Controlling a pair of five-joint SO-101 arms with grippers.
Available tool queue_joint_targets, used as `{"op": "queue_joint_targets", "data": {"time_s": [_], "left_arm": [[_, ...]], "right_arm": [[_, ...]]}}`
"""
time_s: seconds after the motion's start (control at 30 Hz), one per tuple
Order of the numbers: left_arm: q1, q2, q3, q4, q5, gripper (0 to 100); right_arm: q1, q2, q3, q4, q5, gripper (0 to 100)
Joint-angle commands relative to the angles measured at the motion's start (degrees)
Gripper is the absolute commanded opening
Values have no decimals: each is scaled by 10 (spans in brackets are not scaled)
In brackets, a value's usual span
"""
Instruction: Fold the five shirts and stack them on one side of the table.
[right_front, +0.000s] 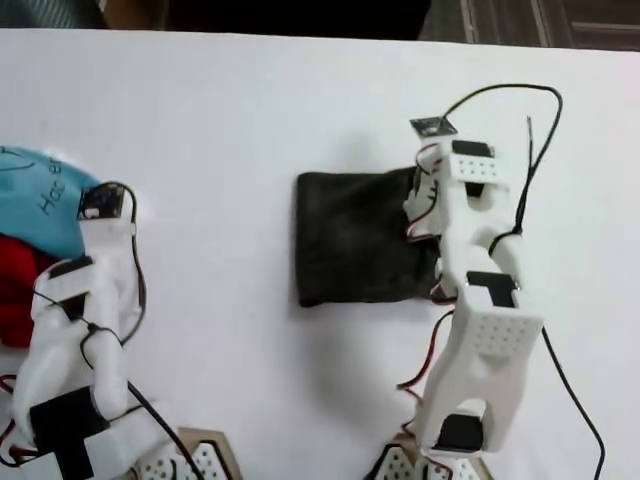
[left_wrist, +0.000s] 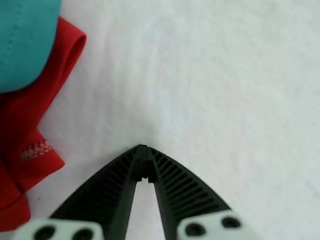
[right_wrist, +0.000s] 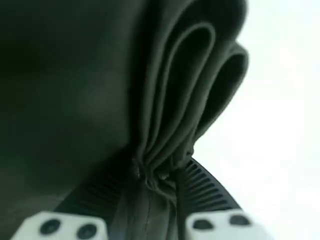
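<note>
Pinching the folded edge of the dark grey shirt (right_front: 350, 240) near the middle of the table (right_front: 200, 110), the right gripper (right_wrist: 157, 177) has its fingers clamped on the bunched layers. The left gripper (left_wrist: 143, 157) hangs over bare tabletop, fingers pressed together on nothing, just beside the red shirt (left_wrist: 30, 115) and the teal shirt (left_wrist: 22, 40) overlapping it at the table's left side.

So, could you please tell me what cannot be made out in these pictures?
1. High view: the teal shirt and red shirt are cut off by the picture's edge and lie partly under the left arm; their folding cannot be judged.
2. High view: the right arm covers one edge of the dark shirt.
3. Right wrist view: the right end effector is buried in folds; the layers it pinches cannot be counted.
</note>
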Motion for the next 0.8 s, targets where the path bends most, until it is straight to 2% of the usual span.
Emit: {"op": "queue_joint_targets", "data": {"time_s": [0.0,0.1,0.27,0.43,0.77], "left_arm": [[-5,-21,0,-8,6,27],[-5,-21,0,-8,5,27],[-5,-21,0,-8,5,27],[-5,-21,0,-8,5,27],[-5,-21,0,-7,6,27]], "right_arm": [[60,-8,-49,7,88,21],[129,-12,-126,34,141,20],[211,-10,-238,44,175,20],[237,-9,-277,25,222,20],[269,83,-323,-80,245,20]]}}
